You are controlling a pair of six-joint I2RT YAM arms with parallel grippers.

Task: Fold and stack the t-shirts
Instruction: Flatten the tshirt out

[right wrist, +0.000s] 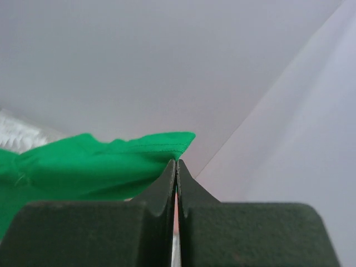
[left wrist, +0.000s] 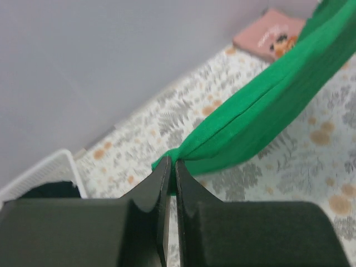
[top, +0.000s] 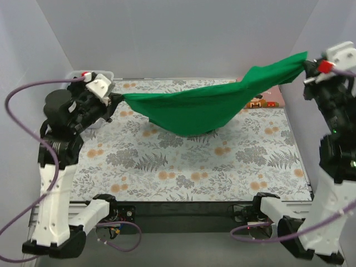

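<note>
The green t-shirt (top: 194,105) hangs stretched in the air between both grippers, sagging in the middle just above the table. My left gripper (top: 114,99) is shut on its left end; in the left wrist view the jaws (left wrist: 171,164) pinch a bunched corner of green cloth (left wrist: 267,111). My right gripper (top: 307,62) is shut on its right end, held higher; the right wrist view shows the jaws (right wrist: 176,162) closed on a stitched hem of the green t-shirt (right wrist: 83,167). The pink t-shirt (top: 267,100) lies folded at the back right, partly hidden behind the green one, and shows in the left wrist view (left wrist: 267,34).
The floral table cloth (top: 189,167) covers the table. A white slatted basket (top: 92,75) stands at the back left behind my left arm; its rim shows in the left wrist view (left wrist: 50,167). White walls close in on the back and both sides.
</note>
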